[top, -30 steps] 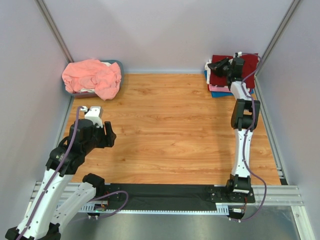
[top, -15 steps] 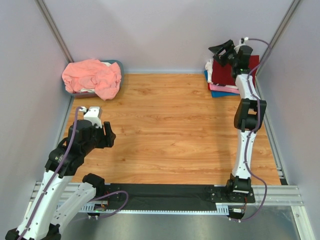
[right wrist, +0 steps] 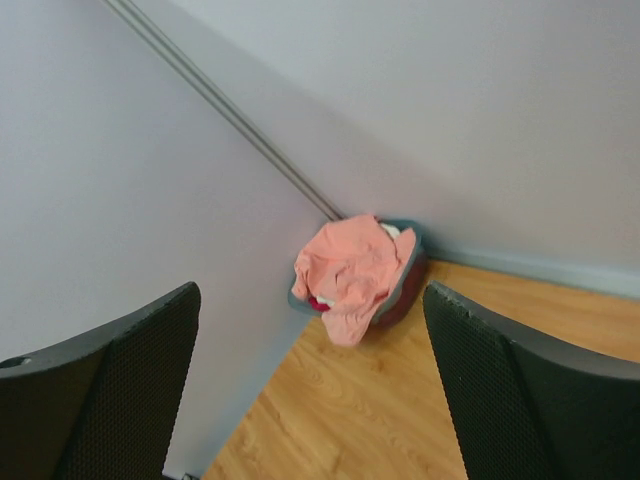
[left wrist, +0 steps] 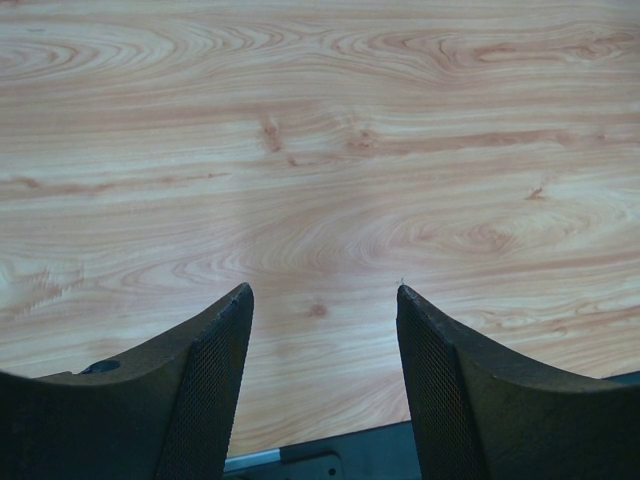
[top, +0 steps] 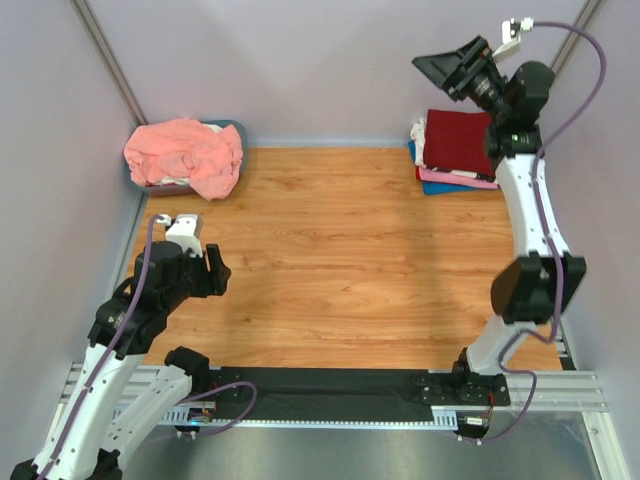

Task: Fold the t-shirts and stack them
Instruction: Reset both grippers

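"T-shirt stack (top: 450,178) sits in the far right corner of the tabletop (top: 340,260), red shirt (top: 460,138) on top, pink and blue edges under it. What's the right arm up to?"

"Way up high by the back wall, right claw (right wrist: 310,287) spread wide with nothing in it, looking across at the basket (top: 237,128). Left claw (left wrist: 323,289) is released too, hovering over bare wood near its own side."

"So what's in that basket?"

"A salmon shirt (top: 185,152), heaped and spilling over the front rim. From the right wrist you catch a dark red patch low down and a sliver of white at the top. More shirts, maybe; I can't tell."

"Where could this go wrong?"

"For me, the basket grab. That salmon shirt is bunched, so a pinch could take a double layer, or drag whatever lies beneath it, or tip the basket itself if the cloth snags on the rim."

"And the stack?"

"It looks uneven, with a white edge poking out on its left. Drop another fold on off-centre and the pile could slide. The right arm also passes right above it, so a low swing might scuff the red shirt."
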{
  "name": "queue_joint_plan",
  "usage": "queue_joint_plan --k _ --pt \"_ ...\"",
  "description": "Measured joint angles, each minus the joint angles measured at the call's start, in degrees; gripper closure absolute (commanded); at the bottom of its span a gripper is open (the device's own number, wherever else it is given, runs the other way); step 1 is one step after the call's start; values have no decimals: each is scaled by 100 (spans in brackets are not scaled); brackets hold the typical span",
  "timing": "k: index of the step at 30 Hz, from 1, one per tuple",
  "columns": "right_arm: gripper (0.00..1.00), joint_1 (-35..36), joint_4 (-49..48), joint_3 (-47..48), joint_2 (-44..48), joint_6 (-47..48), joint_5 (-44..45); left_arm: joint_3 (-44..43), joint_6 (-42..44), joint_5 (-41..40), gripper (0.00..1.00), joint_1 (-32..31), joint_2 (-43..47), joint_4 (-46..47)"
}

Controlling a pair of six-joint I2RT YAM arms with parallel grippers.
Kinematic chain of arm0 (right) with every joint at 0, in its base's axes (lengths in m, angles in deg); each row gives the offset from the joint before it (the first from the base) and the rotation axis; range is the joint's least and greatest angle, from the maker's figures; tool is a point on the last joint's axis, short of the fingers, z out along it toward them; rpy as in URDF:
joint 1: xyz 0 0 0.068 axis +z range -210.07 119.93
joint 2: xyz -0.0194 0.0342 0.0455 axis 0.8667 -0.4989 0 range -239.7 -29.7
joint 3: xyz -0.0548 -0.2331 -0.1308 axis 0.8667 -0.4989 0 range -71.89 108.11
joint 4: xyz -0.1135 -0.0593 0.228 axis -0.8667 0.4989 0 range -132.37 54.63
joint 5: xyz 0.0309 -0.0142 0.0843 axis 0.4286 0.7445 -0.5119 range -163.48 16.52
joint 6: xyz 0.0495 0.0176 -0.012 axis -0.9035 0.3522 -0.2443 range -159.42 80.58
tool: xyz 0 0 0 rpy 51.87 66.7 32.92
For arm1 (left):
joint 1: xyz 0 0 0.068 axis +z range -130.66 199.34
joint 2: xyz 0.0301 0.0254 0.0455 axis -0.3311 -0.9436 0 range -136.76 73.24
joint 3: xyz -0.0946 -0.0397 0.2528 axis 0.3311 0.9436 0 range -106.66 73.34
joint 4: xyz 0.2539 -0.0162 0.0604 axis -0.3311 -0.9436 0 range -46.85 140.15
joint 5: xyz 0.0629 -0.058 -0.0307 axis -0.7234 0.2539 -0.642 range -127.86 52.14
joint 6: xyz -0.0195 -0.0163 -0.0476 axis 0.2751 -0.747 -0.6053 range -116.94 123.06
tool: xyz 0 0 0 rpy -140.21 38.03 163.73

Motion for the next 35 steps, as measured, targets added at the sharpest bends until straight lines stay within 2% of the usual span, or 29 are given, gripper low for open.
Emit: queue_joint_plan --k 2,6,8,14,17,20,25,35 --pt "5 376 350 -966 861 501 402 0 0 -2 33 0 7 0" --pt "7 1853 929 -2933 2210 1534 1606 0 -2 -48 32 0 39 0" --pt "7 2533 1054 -3845 2465 1735 1958 2 -2 -85 32 0 61 0" --pt "3 3567 1458 -6118 2474 1727 2955 98 -2 -160 31 0 114 39" --pt "0 4089 1449 -6607 2540 1650 3318 118 -2 -195 31 0 114 42" --pt "0 4387 682 -7200 2741 1545 3458 133 0 -227 31 0 114 44" --pt "0 4402 -223 -8157 2885 1438 3534 219 26 -278 30 0 201 151" --pt "0 4404 -1585 -8583 3018 1434 3375 422 74 -380 29 0 581 286"
